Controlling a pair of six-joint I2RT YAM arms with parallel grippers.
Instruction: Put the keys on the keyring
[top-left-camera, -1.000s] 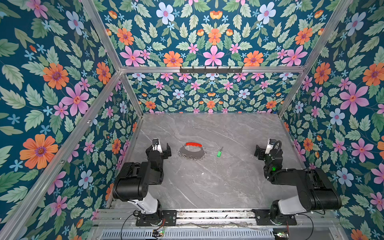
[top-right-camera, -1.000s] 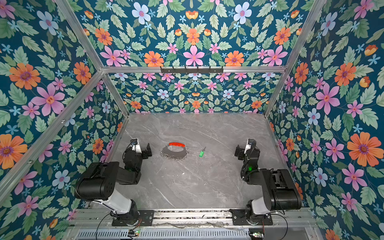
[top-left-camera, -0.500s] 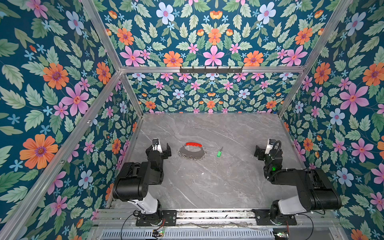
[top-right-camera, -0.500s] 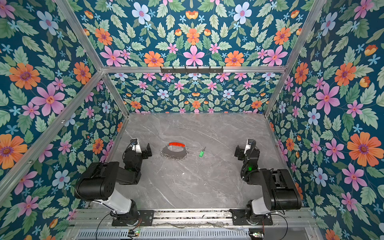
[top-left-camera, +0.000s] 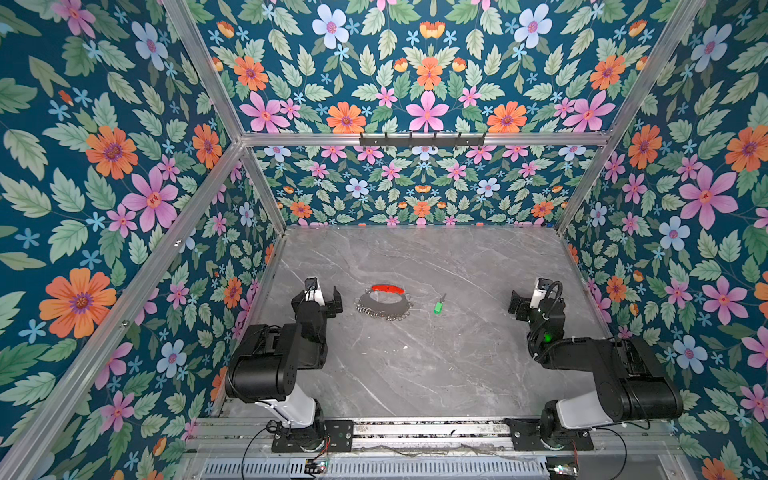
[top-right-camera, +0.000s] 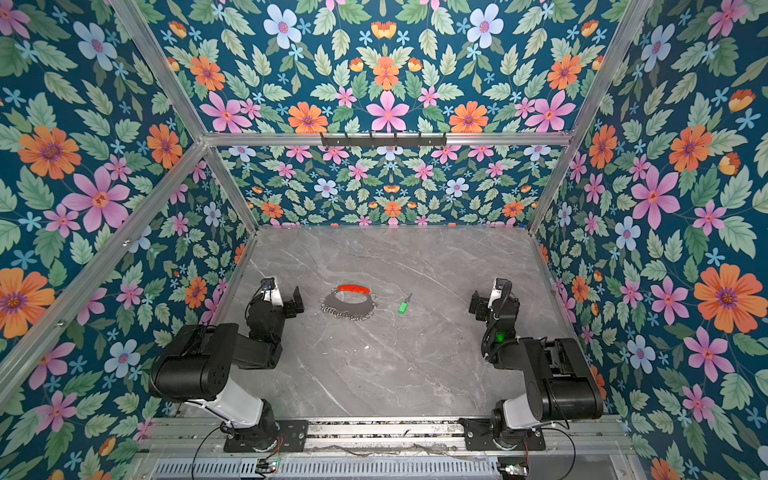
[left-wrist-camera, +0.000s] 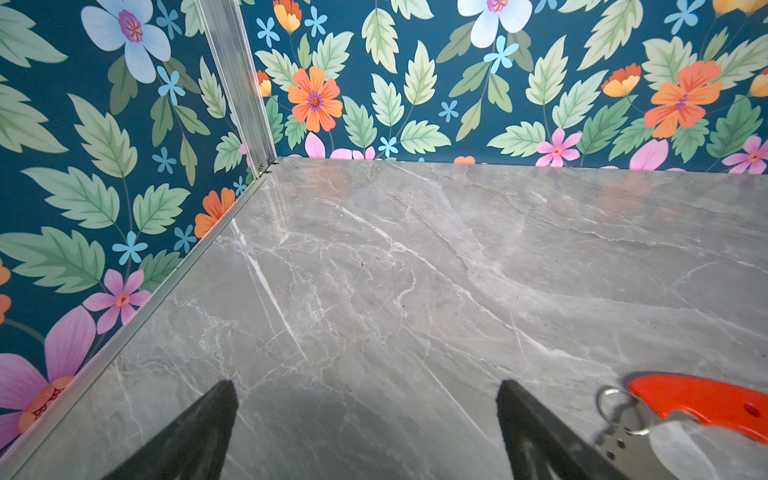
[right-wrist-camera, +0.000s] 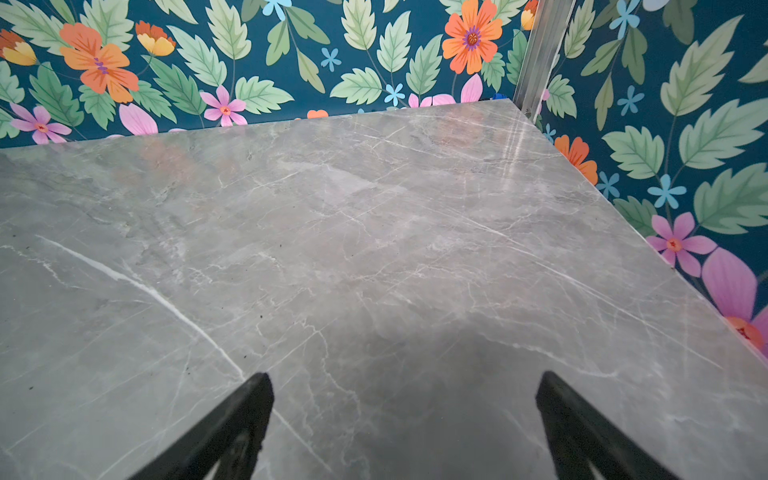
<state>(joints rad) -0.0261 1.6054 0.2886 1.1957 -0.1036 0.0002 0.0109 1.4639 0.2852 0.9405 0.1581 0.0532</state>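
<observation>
— We see a grey veined marble tabletop (top-left-camera: 415, 374) inside blue floral-papered walls (top-left-camera: 415, 187).
— Nothing has moved since a second ago; our left gripper (left-wrist-camera: 365, 386) and right gripper (right-wrist-camera: 405, 378) both gape, jaws wide apart.
— The grey metal keyring with red plastic arc (top-left-camera: 384, 301) lies beside the left gripper, the tiny green-headed key (top-left-camera: 438, 306) just right, apart.

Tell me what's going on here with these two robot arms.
Nothing is being handled yet. The left gripper and right gripper are open and empty, at the sides of the table. The keyring lies flat beside the left gripper. The green-headed key lies loose between the keyring and the right gripper, touching neither.
</observation>
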